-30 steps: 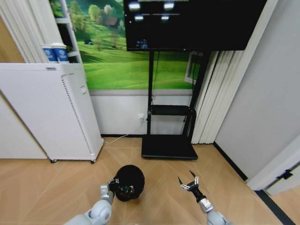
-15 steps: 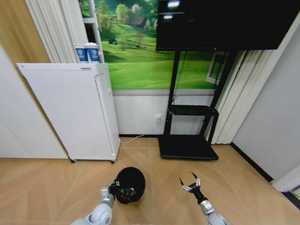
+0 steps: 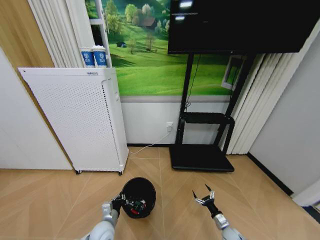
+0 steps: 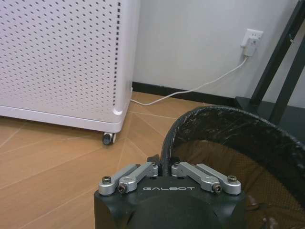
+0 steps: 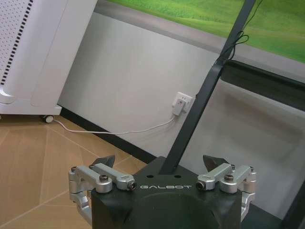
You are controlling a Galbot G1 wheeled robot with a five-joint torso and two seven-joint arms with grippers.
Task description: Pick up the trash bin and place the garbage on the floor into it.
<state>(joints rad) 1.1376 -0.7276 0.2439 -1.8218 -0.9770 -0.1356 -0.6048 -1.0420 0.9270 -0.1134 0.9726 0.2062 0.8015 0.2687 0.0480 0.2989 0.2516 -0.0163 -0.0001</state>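
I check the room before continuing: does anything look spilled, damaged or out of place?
Nothing stands out. The trash bin hangs upright, its rim pinched by the left gripper; the right gripper is open and empty.

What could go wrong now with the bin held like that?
1. The left pincer is shut on just one spot of the bin rim, so the bin may tilt or slip free.
2. It already holds litter; a tilt could spill it onto the floor.
3. The white cabinet and the TV stand are close ahead, so driving or swinging the bin could bump them. The right pincer hangs open, giving no support.
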